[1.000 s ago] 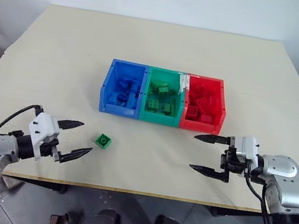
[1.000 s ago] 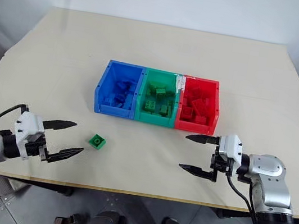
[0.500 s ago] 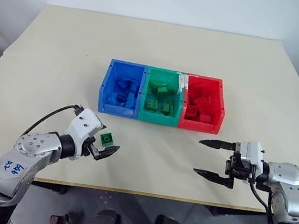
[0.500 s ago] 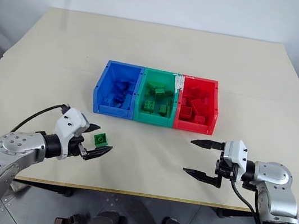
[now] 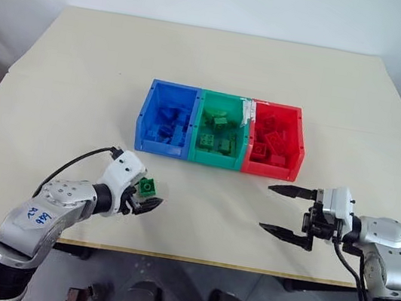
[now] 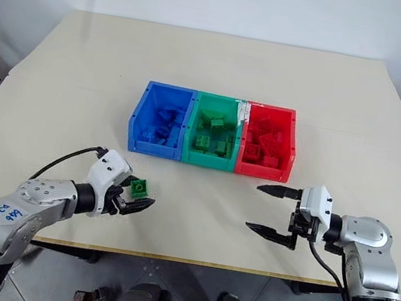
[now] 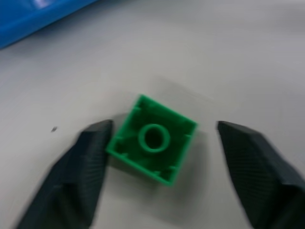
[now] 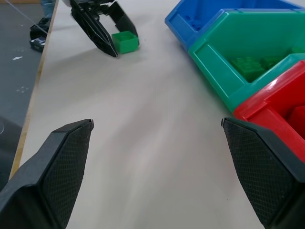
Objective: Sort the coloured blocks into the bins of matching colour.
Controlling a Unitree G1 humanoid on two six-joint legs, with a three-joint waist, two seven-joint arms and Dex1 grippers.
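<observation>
- A small green block (image 7: 152, 139) lies on the table (image 5: 221, 70), near its front edge and left of centre, well apart from the bins and on their near side.
- In the left wrist view the block shows a hollow face with a round tube in the middle, so it seems to lie on its side or upside down.
- The left gripper (image 5: 144, 194) is down at the table with its two black fingers (image 7: 83, 162) either side of the block. One finger touches the block's edge; the other stands a little off it, with bare table between. The jaws are apart and not clamped on the block.
- The block sits on the table between the fingers, not lifted.
- The bins stand in a joined row at the middle of the table: a blue bin (image 5: 145, 107) on the left, a green bin (image 5: 216, 160) in the middle and a red bin (image 5: 300, 139) on the right.
- Each bin holds several blocks of its own colour: blue blocks (image 5: 164, 127), green blocks (image 5: 217, 134) and red blocks (image 5: 270, 145).
- A small white patch (image 5: 249, 111) sits on the wall between the green and red bins.
- The right gripper (image 5: 280, 209) hangs above the table on the near right, on the near side of the red bin and close to it. It points left, its fingers (image 8: 59, 171) spread wide with nothing between them.
</observation>
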